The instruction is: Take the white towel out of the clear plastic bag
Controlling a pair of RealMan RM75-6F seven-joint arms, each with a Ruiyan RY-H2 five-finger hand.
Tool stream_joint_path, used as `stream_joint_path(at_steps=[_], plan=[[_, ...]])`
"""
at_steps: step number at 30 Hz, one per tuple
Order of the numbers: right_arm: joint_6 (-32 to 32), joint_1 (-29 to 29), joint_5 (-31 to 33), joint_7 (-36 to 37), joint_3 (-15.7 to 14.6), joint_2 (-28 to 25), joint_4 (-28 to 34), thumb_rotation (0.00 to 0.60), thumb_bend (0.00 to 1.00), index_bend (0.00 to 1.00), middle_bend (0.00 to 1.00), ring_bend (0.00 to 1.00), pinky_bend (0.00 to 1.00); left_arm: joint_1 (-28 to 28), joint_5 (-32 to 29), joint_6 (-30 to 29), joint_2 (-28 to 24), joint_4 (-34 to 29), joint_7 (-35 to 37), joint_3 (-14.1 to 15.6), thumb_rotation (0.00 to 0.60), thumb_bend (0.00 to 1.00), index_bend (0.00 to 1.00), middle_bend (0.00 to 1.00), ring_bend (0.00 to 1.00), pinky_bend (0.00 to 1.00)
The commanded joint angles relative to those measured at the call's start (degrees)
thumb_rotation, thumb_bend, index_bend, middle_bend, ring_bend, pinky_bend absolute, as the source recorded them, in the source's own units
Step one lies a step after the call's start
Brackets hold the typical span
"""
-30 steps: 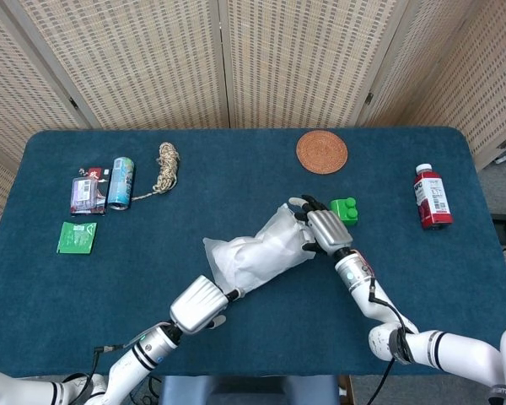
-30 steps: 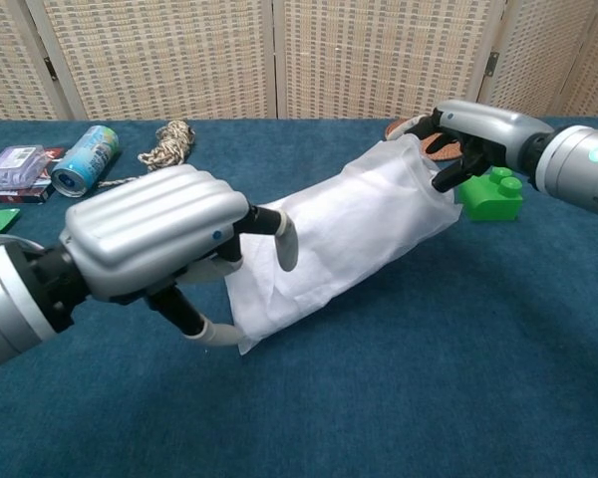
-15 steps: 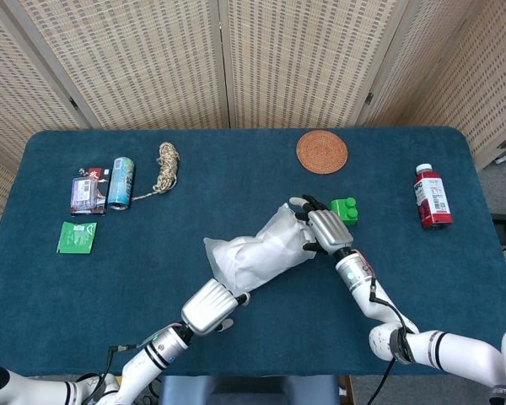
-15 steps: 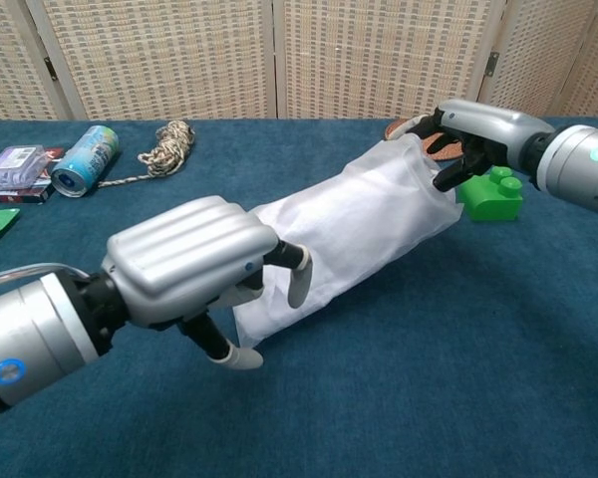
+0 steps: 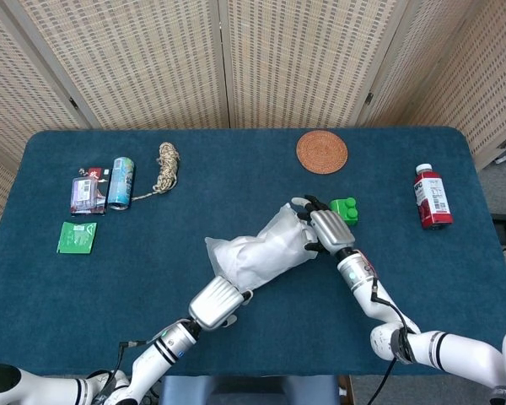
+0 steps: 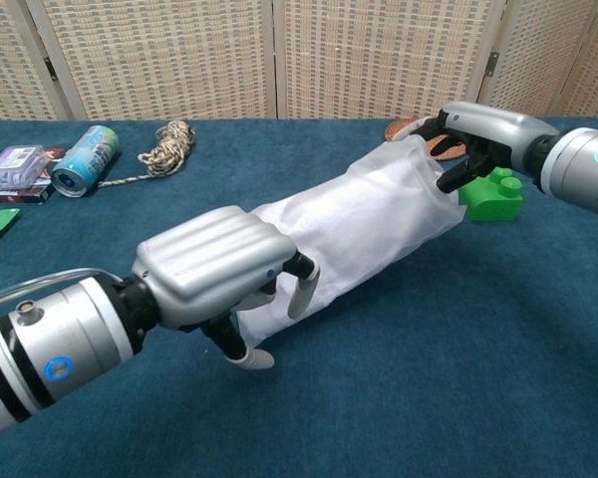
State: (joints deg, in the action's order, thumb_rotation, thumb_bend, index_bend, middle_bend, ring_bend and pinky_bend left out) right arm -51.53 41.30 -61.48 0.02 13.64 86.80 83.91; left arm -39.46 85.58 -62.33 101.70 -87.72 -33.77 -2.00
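Centrally, the robot's silver left hand (image 6: 224,279) hangs at the near, closed end of the clear plastic bag (image 6: 419,189), its fingers curled down by the edge of the bag; whether they actually pinch it cannot be told from either view. At the far end, the silver-and-black right hand (image 6: 473,134) grips the bunched open end of the bag, lifting it slightly off the dark blue table (image 5: 236,177). The white towel sits inside the bag, which stretches diagonally between the two hands, with the bag's mouth by the right hand. Just beside the right hand stands a green plastic toy brick (image 5: 344,209), and beyond it lies a round woven rattan coaster (image 5: 321,152). Well apart on the right side stands a red drink bottle with a white cap (image 5: 431,196). Along the far left lie a coiled tan rope (image 5: 166,164), a light blue can on its side (image 5: 121,182), a purple packet (image 5: 88,194) and a flat green sachet (image 5: 77,237).
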Motion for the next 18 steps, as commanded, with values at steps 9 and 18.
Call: stream_joint_path(at_steps=[9, 18], plan=[[0.14, -0.17, -0.33, 0.43, 0.09, 0.06, -0.22, 0.600, 0.62, 0.74, 0.14, 0.00, 0.15, -0.40, -2.09, 1.64, 0.90, 1.34, -1.51, -0.98, 0.600, 0.00, 0.57, 1.00, 1.00, 1.00], [0.36, -0.23, -0.28, 0.60, 0.13, 0.32, -0.56, 0.600, 0.62, 0.74, 0.14, 0.00, 0.15, -0.11, -2.95, 1.88, 1.22, 2.53, -2.40, -0.75, 0.600, 0.04, 0.57, 1.00, 1.00, 1.00]])
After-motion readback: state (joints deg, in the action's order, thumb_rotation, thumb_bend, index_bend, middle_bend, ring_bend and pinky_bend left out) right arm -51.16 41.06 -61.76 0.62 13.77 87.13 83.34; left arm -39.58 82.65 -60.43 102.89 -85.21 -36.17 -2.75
